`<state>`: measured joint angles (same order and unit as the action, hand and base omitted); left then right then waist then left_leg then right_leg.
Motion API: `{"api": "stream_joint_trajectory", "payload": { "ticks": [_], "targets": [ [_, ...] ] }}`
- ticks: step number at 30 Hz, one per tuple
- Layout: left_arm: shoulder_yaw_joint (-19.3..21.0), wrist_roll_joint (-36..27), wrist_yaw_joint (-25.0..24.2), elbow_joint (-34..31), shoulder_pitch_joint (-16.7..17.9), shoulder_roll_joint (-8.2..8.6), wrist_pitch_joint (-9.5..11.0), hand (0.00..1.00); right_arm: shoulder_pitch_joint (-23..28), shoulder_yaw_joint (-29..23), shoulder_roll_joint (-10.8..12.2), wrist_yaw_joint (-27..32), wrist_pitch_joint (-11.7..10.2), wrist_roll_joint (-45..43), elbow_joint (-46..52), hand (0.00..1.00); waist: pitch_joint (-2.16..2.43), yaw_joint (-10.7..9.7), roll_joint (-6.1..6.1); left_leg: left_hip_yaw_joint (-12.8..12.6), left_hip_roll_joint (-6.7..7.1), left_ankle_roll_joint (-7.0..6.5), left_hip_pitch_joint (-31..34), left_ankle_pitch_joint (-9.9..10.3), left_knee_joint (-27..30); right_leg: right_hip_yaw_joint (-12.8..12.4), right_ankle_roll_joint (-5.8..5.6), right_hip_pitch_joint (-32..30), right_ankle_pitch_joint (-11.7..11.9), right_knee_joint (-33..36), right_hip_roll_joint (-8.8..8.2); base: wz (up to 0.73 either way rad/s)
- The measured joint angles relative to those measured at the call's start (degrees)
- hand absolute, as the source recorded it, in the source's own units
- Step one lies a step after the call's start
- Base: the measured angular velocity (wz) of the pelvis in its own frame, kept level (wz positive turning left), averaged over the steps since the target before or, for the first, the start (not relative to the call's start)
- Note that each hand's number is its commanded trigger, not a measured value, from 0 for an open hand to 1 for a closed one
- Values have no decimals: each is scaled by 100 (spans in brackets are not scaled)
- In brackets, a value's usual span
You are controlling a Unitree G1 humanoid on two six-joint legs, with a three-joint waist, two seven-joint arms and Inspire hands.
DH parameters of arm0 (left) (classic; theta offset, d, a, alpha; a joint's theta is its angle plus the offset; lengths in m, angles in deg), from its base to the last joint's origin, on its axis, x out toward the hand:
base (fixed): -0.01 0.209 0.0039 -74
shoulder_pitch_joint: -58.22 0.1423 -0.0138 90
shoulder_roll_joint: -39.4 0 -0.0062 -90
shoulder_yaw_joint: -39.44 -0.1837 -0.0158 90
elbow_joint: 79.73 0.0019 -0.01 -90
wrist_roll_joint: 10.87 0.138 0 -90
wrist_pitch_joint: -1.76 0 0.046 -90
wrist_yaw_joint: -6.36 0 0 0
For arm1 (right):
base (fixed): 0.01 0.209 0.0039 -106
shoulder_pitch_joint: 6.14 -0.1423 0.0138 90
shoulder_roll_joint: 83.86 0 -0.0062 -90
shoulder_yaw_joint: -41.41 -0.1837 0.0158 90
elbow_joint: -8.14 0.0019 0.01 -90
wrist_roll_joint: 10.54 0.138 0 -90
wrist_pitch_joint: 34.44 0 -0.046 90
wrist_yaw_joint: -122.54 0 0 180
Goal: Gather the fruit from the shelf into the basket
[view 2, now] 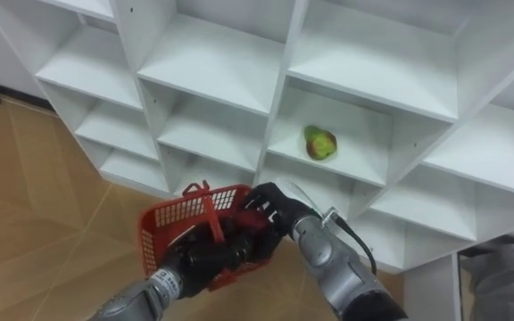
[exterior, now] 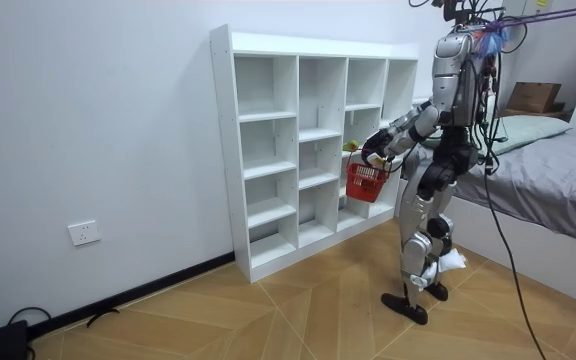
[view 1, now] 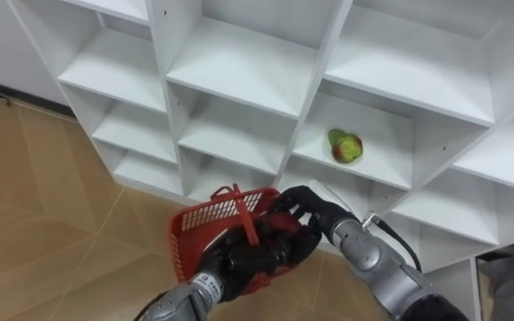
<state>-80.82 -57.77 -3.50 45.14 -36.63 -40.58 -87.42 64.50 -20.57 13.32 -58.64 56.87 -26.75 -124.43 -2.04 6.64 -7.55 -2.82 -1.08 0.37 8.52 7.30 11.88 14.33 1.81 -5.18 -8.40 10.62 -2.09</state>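
The left hand [view 1: 237, 260] was clenched on the handle of the red basket [view 1: 202, 225]. The right hand [view 1: 303, 210] lay at its far rim, grip impossible to tell, and the green-red fruit [view 1: 345, 146] sat in a compartment of the closet [view 1: 239, 67], up and right of the basket. The right hand would best reach in level, clear of the shelf edge, and wrap the fruit's middle, with the basket held steady below.

We see a white closet [view 1: 239, 67] of open square compartments, which stands on the wooden floor [view 1: 25, 196] against the wall. In one compartment a green and red fruit [view 1: 345, 146] lies on the shelf board.
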Motion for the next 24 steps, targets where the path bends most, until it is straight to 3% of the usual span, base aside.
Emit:
{"api": "stream_joint_trajectory", "payload": {
  "ticks": [6, 14, 15, 16, 18, 24],
  "targets": [
    [-63, -50, -3, -4, 1, 0, 11, 100, -13, -1, 4, 30, 2, -235, 33, 100, 6, -5, -9, -1, 2, 0, -2, 0, 0, 7, 1, -1, -5, 6, -3, 0],
    [-144, -71, -22, -1, 5, 0, 197, 100, -146, -4, -8, 59, 1, -459, 41, 100, 17, -18, -24, -2, 2, 0, -17, 0, 20, 3, 2, 3, -5, 53, 4, 0],
    [-144, -89, -33, -2, 8, -1, 202, 100, -150, -5, -8, 60, 1, -459, 42, 74, 17, -17, -25, -2, 2, 0, -16, 0, 30, 2, 1, 3, -5, 60, 3, 0],
    [-153, -108, -40, -2, 14, -2, 207, 100, -160, -4, -7, 60, 1, -458, 46, 67, 17, -16, -25, -2, 2, 0, -17, 0, 40, -1, 2, 2, -7, 75, 3, 0],
    [-159, -172, -41, -2, 18, -2, 207, 100, -177, -4, -6, 60, 1, -453, 55, 0, 17, -7, -33, -3, 2, 0, -11, 0, 51, -22, 4, -21, -20, 113, 6, 0],
    [-159, -295, -47, -2, 34, -2, 208, 100, -193, -5, -4, 110, 1, -453, 85, 0, 22, -2, -40, -5, -3, -1, 39, -1, 86, -36, 6, -88, -19, 165, 11, 0]
  ]
}}
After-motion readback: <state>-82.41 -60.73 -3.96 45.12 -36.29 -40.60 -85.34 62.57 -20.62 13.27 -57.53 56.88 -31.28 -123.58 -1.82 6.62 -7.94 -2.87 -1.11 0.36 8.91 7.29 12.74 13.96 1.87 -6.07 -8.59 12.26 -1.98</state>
